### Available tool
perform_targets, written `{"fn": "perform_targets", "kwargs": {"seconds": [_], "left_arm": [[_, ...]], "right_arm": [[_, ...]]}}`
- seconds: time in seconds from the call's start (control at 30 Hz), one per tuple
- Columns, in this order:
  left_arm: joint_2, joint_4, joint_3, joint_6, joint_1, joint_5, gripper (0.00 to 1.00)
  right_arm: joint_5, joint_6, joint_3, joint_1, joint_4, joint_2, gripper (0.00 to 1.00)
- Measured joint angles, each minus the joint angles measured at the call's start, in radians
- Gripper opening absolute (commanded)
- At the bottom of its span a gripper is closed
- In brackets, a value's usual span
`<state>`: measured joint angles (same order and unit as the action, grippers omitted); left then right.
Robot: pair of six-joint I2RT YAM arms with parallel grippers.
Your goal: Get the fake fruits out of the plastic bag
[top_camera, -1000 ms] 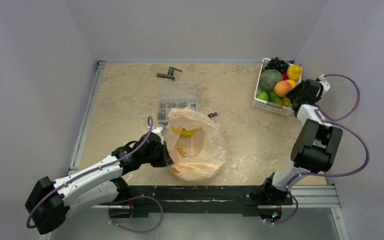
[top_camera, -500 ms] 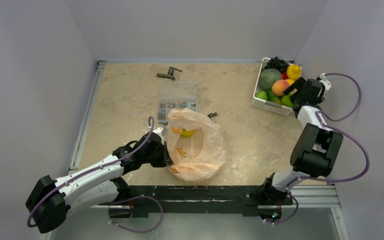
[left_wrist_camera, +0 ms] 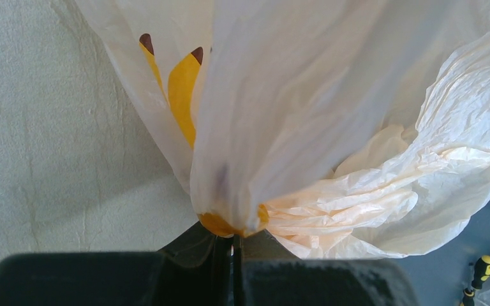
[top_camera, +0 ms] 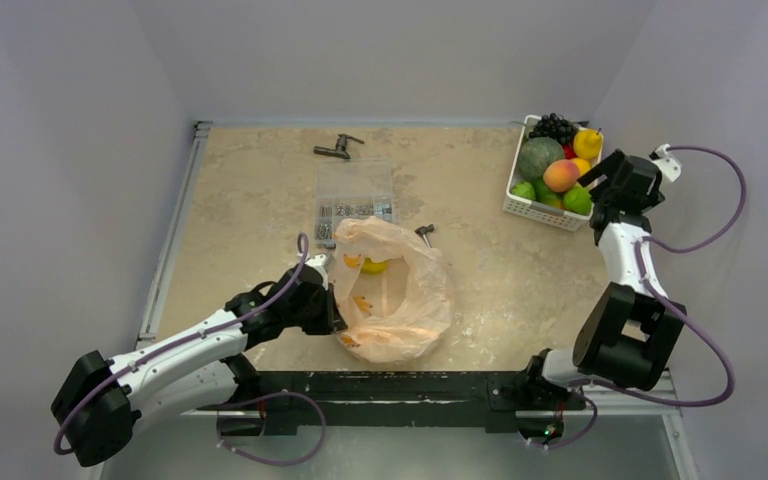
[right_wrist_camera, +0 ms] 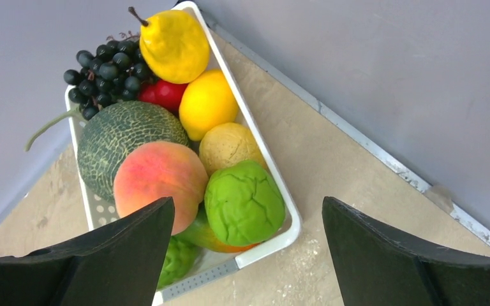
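Beige tabletop (top_camera: 250, 200); right gripper (right_wrist_camera: 245, 205) over basket (right_wrist_camera: 265, 153)

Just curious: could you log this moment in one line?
left tool: shut on plastic bag | right tool: open near basket of fake fruits

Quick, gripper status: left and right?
Left gripper: closed, pinching the plastic bag.
Right gripper: open, holding nothing, above the fruit basket.

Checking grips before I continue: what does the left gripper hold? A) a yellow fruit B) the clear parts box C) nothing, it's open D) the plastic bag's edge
D: the left wrist view shows the left gripper shut on a pinched fold of the plastic bag.
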<state>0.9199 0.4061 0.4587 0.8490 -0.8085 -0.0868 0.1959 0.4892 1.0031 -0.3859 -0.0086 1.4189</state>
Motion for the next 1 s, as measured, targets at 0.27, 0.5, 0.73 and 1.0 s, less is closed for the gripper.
{"fn": "perform_targets", "kwargs": {"seconds": [0.27, 0.5, 0.73, 1.0], "left_arm": [[0.023, -0.001, 0.002, 0.000, 0.000, -0.007, 0.00], [0.035, 0.001, 0.011, 0.005, 0.000, -0.005, 0.00], [0.034, 0.029, 0.035, 0.008, 0.000, 0.037, 0.00], [0.029, 0.050, 0.035, 0.042, 0.000, 0.070, 0.00]], "right_arm": [[-0.069, 0.008, -0.036, 0.305, -0.081, -0.138, 0.87], [-0.194, -0.027, -0.145, 0.549, -0.180, -0.387, 0.85], [-0.320, -0.132, -0.189, 0.843, -0.265, -0.588, 0.89], [-0.353, -0.259, -0.147, 1.284, -0.238, -0.494, 0.82]]}}
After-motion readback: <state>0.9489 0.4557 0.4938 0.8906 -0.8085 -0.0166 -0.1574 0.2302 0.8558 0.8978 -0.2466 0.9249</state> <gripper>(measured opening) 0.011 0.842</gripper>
